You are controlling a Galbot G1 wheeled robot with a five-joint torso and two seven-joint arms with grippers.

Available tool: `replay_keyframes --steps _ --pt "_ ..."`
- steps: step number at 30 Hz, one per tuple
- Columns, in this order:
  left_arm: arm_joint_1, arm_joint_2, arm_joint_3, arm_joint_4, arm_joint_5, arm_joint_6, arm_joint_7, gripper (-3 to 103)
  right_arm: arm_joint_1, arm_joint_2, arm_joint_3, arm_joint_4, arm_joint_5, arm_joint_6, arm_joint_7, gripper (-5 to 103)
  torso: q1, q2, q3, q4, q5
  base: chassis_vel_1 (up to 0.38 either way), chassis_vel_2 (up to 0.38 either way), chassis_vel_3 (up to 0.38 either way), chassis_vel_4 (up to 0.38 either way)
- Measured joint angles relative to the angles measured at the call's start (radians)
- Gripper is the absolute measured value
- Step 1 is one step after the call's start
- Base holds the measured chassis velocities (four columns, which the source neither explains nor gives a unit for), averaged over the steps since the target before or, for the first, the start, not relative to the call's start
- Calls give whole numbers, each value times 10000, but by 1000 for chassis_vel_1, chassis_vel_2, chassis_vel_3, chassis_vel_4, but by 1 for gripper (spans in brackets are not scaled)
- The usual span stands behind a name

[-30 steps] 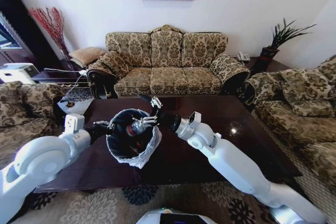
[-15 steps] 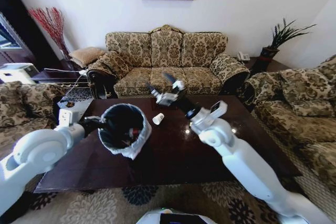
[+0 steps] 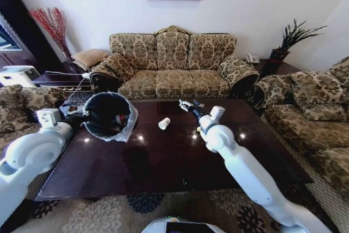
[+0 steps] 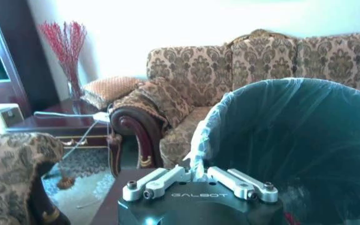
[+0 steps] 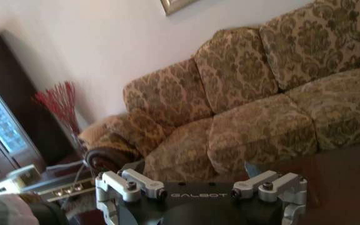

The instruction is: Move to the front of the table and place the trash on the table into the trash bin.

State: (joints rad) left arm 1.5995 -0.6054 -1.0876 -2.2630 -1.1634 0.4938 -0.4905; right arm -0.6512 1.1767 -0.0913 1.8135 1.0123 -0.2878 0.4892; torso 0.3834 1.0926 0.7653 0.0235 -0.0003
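1. At the table's (image 3: 163,162) far side, the right gripper (image 3: 188,105) hovers with its fingers spread wide, holding nothing.
2. Just to its left a white cup (image 3: 164,123) lies tipped on the wood: probably light, thin-walled and easily crushed, best pinched gently across its body.
3. Over the far-left corner, the left gripper (image 4: 198,180) is clamped on the bin's (image 3: 107,114) lined rim, holding the bin tilted up off the table.
4. Something red lies inside the bin; the rest is too dark to tell.
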Motion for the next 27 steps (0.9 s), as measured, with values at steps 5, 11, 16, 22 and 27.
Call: replay_keyframes --steps 5,11,16,22,27 --pt "109 -464 134 -275 200 -39 99 1 14 432 -273 -1179 -1260 58 -1039 100 -1 0 0 -1 1 0 0 0 0" --pt "190 -867 205 -434 284 -158 264 1 165 1872 -508 -3284 -2844 28 -1909 100 0 0 0 -7 4 0 0 0 0" --pt "323 -887 216 -459 322 -164 307 1 290 3049 -455 -4458 -3298 311 -1657 100 -1 0 0 8 1 0 0 0 0" --pt "238 -696 302 -441 245 -164 336 1 388 3811 -444 -5910 -4947 905 -1977 100 0 0 0 -8 1 0 0 0 0" --pt "198 -735 453 -322 255 -160 366 1 332 4119 -298 -7078 -6506 1818 -1988 100 -1 0 0 -4 1 0 0 0 0"
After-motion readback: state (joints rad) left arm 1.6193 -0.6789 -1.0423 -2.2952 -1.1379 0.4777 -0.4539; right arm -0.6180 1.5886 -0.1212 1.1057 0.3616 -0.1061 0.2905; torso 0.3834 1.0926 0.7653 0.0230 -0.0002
